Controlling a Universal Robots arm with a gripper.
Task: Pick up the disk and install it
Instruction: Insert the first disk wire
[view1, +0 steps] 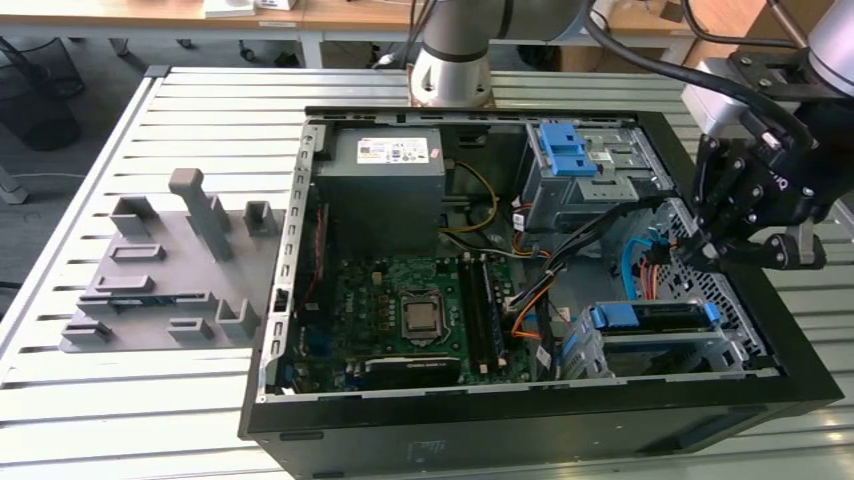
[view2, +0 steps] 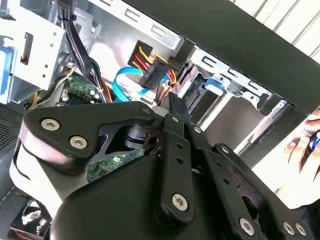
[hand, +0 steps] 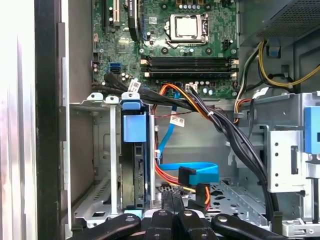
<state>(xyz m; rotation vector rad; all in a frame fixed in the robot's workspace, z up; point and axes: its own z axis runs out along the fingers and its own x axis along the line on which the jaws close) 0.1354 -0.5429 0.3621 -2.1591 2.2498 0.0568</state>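
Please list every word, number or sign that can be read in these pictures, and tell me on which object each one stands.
No text can be quoted with confidence.
White sticker on the grey metal box: printed lines, too small to read.
White tag on a cable: print too blurred to read.
Motherboard: tiny white markings, not legible.

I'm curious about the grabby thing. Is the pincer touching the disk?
Apart. In the first wrist view the pincer sits by the cables, with a clear gap between it and the disk in its bay.
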